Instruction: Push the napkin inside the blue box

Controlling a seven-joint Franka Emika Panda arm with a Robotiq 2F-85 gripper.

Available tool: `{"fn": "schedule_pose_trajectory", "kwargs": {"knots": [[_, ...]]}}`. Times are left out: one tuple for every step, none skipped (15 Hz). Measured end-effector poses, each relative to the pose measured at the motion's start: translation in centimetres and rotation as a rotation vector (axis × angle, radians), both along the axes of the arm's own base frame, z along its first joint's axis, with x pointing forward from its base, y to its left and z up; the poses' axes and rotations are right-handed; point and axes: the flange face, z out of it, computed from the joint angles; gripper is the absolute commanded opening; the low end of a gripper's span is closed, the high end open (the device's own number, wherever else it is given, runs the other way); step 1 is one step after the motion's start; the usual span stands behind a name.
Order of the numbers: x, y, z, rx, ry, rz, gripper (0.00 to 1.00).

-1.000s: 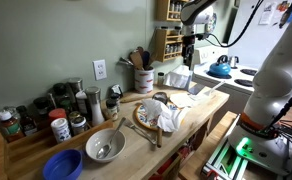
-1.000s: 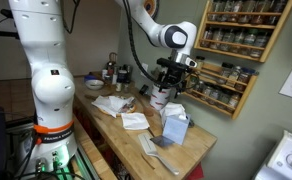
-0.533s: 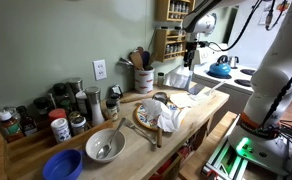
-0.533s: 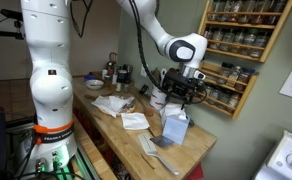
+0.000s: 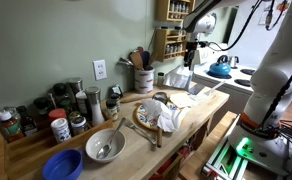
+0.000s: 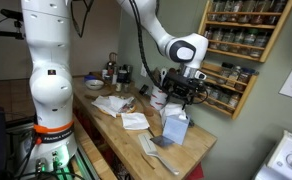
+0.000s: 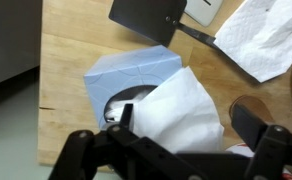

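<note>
The blue box (image 7: 121,72) stands on the wooden counter, and the white napkin (image 7: 176,115) sticks up out of its dark oval opening. In the wrist view my gripper (image 7: 186,125) is open, one finger on each side of the napkin, just above it and holding nothing. In both exterior views the gripper (image 5: 192,48) (image 6: 183,92) hangs a little above the box (image 5: 178,78) (image 6: 174,126). The napkin's tip (image 6: 172,109) shows at the box top.
A black spatula (image 7: 151,20) and loose white napkins (image 7: 271,35) (image 6: 134,121) lie near the box. A spice rack (image 6: 236,40) hangs behind it. A plate with a cloth (image 5: 161,113), a white bowl (image 5: 104,147), a blue bowl (image 5: 62,165) and a utensil crock (image 5: 143,78) fill the counter.
A second ago the gripper was a little higher above the box; it has moved down and slightly sideways. It is still moving slowly.
</note>
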Motion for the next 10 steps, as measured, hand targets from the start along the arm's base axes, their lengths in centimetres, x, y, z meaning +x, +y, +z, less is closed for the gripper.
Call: {"fn": "schedule_pose_trajectory", "kwargs": {"knots": [[0.10, -0.05, 0.04, -0.005, -0.008, 0.000, 1.00], [0.21, -0.15, 0.08, -0.010, -0.018, -0.001, 1.00], [0.29, -0.26, 0.10, -0.015, -0.026, -0.002, 1.00], [0.36, -0.36, 0.07, -0.018, -0.032, 0.003, 1.00], [0.40, -0.42, 0.01, -0.019, -0.035, 0.013, 1.00], [0.46, -0.46, -0.06, -0.020, -0.039, 0.021, 1.00], [0.53, -0.47, -0.17, -0.019, -0.042, 0.031, 1.00], [0.58, -0.46, -0.30, -0.016, -0.043, 0.040, 1.00], [0.62, -0.45, -0.45, -0.012, -0.044, 0.049, 0.97], [0.66, -0.43, -0.59, -0.009, -0.045, 0.058, 0.91]]}}
